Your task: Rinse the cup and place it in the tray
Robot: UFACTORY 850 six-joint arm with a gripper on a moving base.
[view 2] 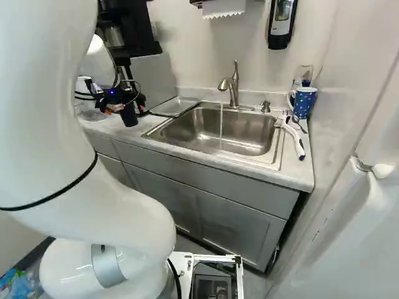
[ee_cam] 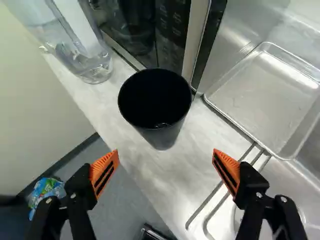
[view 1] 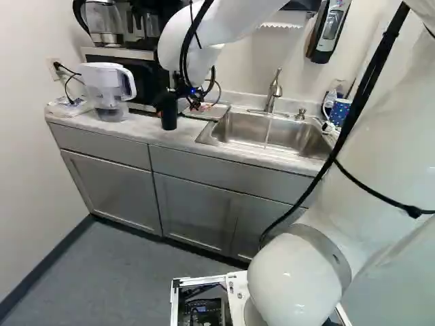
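Black cup (ee_cam: 167, 134) upright on the countertop (ee_cam: 160, 180), ahead of the gripper (view 2: 128, 107).
The two fingers stand wide apart, holding nothing; near the cup lies the metal tray (ee_cam: 265, 92), beside the sink (view 2: 246, 136), where water (view 2: 221, 128) runs from the faucet (view 2: 234, 90).

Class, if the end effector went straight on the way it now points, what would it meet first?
Probably the black cup, standing on the counter ahead of the open end effector; how far ahead is hard to judge.
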